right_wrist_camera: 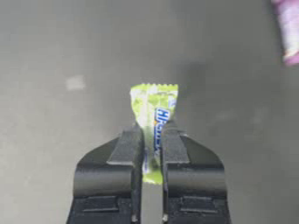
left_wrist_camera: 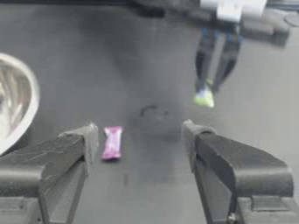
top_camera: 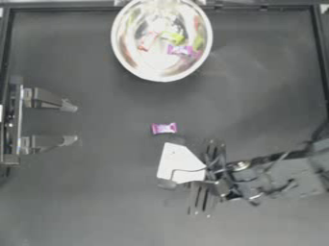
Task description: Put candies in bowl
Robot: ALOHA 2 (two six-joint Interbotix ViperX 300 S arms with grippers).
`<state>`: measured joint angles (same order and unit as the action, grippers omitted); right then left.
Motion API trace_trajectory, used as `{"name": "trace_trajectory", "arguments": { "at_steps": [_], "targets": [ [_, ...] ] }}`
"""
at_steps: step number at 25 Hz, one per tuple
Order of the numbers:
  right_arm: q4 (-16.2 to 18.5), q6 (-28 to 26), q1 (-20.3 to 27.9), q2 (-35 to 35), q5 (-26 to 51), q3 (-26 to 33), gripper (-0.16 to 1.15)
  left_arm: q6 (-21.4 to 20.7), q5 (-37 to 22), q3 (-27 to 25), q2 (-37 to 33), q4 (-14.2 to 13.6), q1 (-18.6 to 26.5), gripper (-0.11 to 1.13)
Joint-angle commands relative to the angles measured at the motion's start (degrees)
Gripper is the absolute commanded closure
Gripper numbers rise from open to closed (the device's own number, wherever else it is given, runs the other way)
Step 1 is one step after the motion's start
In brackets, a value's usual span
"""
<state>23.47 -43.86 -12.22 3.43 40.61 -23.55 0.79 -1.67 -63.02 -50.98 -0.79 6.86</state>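
I had the right gripper (right_wrist_camera: 151,144) pressed together on a yellow-green candy (right_wrist_camera: 153,118), pinching its lower half so that the crimped end stood free above the jaws. In the top view that gripper (top_camera: 168,184) sat low and right of centre, and the sweet itself was hidden there. The left gripper (top_camera: 72,123) waited at the left edge, jaws spread wide and holding nothing.

One pink candy (top_camera: 164,128) lay on the dark table (top_camera: 90,202) near the middle of the frame, well apart from the bowl (top_camera: 123,57) at top centre, which already held several wrapped sweets.

I judged these candies very light, with a firm core inside crinkly, rather slick wrappers. A hold across the body seemed surer than one on the thin twisted ends, which would fold and slip. The pink one looked best taken across its short width.
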Motion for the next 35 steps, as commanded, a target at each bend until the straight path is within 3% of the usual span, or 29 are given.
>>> {"name": "trace_trajectory", "arguments": {
  "at_steps": [1, 9, 17, 26, 35],
  "targets": [
    [5.36, -0.88, 2.11, -6.15, -2.72, -1.23, 0.63, 0.00, 0.53, 0.53, 0.09, 0.35, 0.09, 0.09],
    [19.07, -5.89, 13.01, -16.00, -19.51, -8.26, 0.63, 0.00, 0.53, 0.53, 0.09, 0.35, 0.00, 0.09],
    [25.49, -5.80, 28.30, -17.23, -32.17, -9.93, 0.63, 0.09, 0.53, 0.53, 0.09, 0.70, 0.00, 0.09],
    [28.56, -5.80, 42.63, -8.44, -42.80, -5.63, 0.63, 0.09, 0.53, -0.09, 0.09, 2.55, 0.00, 0.09],
    [33.05, -5.89, 45.35, 2.81, -42.80, 2.72, 0.63, 0.00, 0.53, -0.09, 0.26, 2.55, 0.00, 0.09]
  ]
}}
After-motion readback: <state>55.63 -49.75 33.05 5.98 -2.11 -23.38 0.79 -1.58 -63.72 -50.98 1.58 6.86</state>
